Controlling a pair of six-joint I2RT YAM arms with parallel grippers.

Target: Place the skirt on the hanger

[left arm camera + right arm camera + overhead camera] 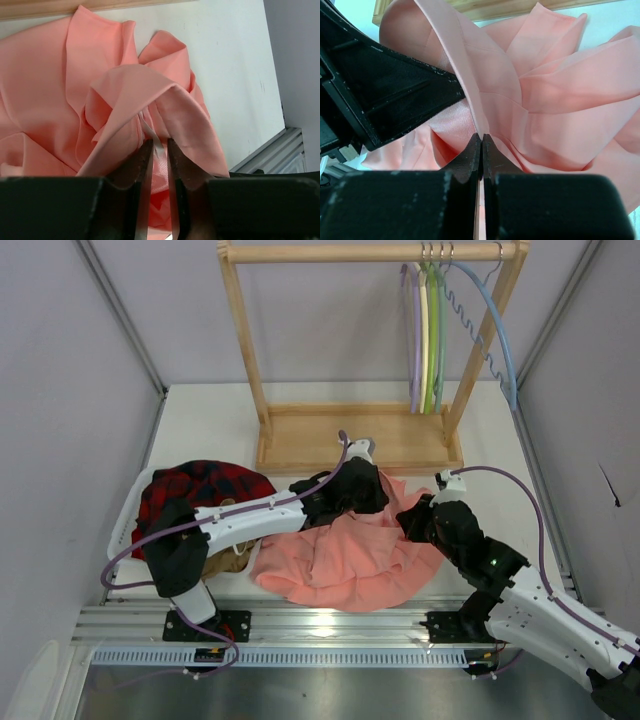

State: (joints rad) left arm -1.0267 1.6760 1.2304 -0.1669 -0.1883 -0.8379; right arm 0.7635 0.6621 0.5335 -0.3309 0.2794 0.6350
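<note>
Where the flat white bench runs out to the sides, grey panel walls close it in; its near edge is a ribbed aluminium rail. From where I stand, bare bench shows to the left of the pale wooden clothes rack and in a strip along the right wall. The rack's flat base board sits at the back.

The large salmon-pink skirt of thin, soft fabric lies crumpled in many folds mid-bench. Its near hem is close to the rail and its far edge reaches up to the rack's base.

On the rack's round rod I count five thin arched hangers bunched at the right end. The pale lilac hanger is leftmost, then come a cream hanger, two green hangers and a light blue hanger. The lilac one hangs well apart from the skirt.

At the left, one white basket holds two garments, a red-and-black plaid garment and a tan-brown garment.

The right tool is pinched closed on a raised ridge of the skirt, with pink showing between its black fingers. The left tool sits at the skirt's far side, its jaws a narrow slit apart. A pale glossy strip of the skirt lies in the slit and a fold arches over the tips. Whether they bite, I cannot tell.
</note>
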